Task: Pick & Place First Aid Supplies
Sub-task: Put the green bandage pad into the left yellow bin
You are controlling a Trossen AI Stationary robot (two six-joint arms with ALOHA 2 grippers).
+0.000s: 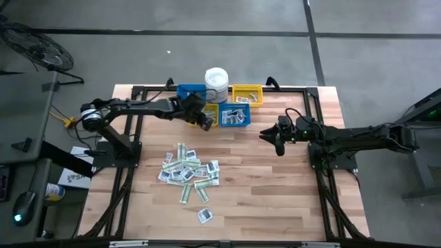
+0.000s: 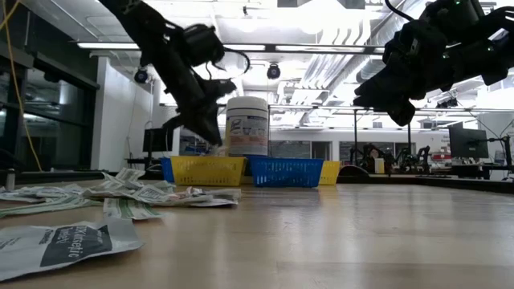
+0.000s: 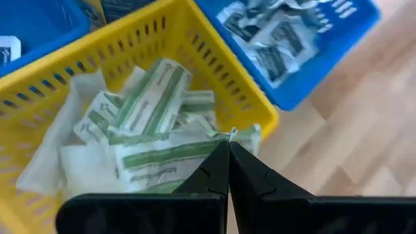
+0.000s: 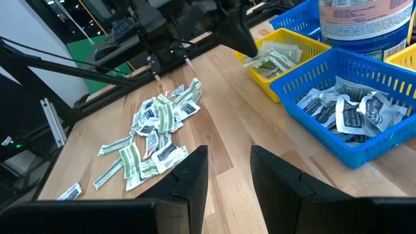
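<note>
Wooden tabletop (image 1: 275,193) is carrying, in the high view, a loose heap of flat paper packets (image 1: 187,172), white squares and green-and-white strips, while the left gripper (image 1: 204,122) is hovering over the yellow slotted plastic bin (image 1: 213,110) and the right gripper (image 1: 278,141) is waiting near the table's middle. Left wrist view is showing the fingers pinched together on the edge of a green-striped packet (image 3: 244,133) above that bin, so delivery appears in hand and release comes next. Right wrist view is showing its jaws standing apart and empty; the low view is hiding the bins' contents.
</note>
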